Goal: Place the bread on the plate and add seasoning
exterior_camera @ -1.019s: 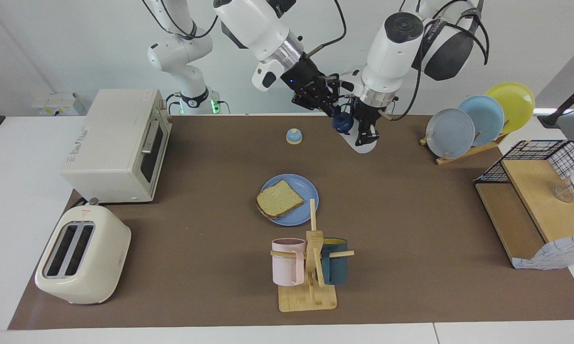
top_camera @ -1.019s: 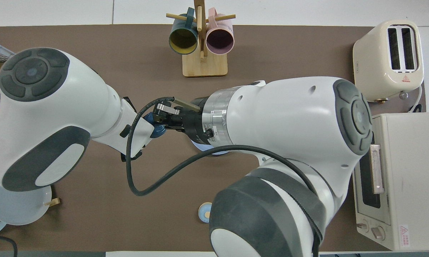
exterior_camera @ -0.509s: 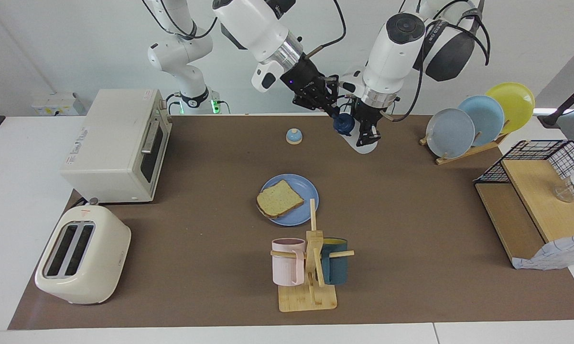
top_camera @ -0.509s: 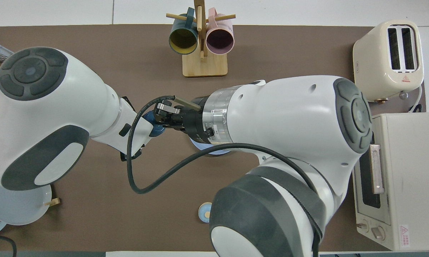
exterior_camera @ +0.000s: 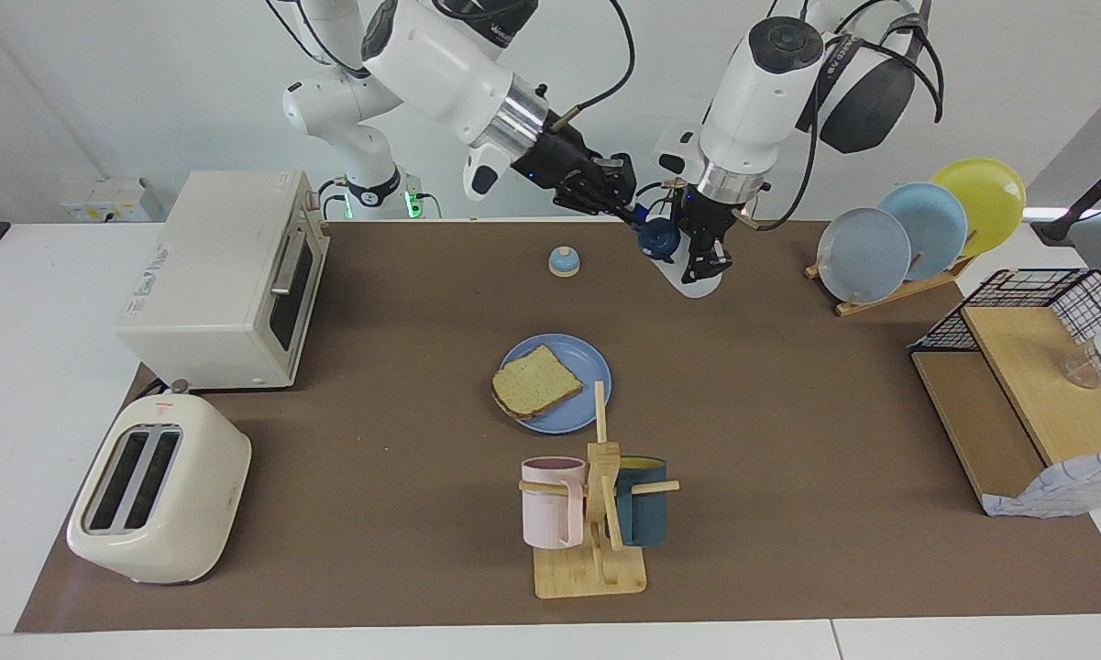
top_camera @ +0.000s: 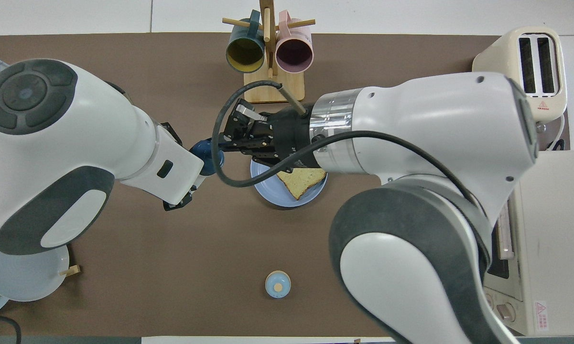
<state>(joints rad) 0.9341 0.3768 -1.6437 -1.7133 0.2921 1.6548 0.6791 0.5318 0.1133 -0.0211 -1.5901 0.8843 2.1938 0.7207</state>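
The bread lies on the blue plate at the table's middle; both also show in the overhead view, bread on plate. My left gripper is shut on the white body of the seasoning bottle and holds it tilted in the air over the mat near the robots. The bottle's navy cap points toward my right gripper, whose tips are at the cap. In the overhead view the cap shows beside the right gripper; the bottle's body is hidden there.
A small blue-and-tan bell sits near the robots. A wooden mug rack with two mugs stands farther out than the plate. A toaster oven and toaster are at the right arm's end; a plate rack and wire shelf at the left arm's end.
My right arm has swung and turned its wrist, its hand staying at the cap; in the overhead view it now uncovers the plate and bread. The left gripper and bottle have barely moved.
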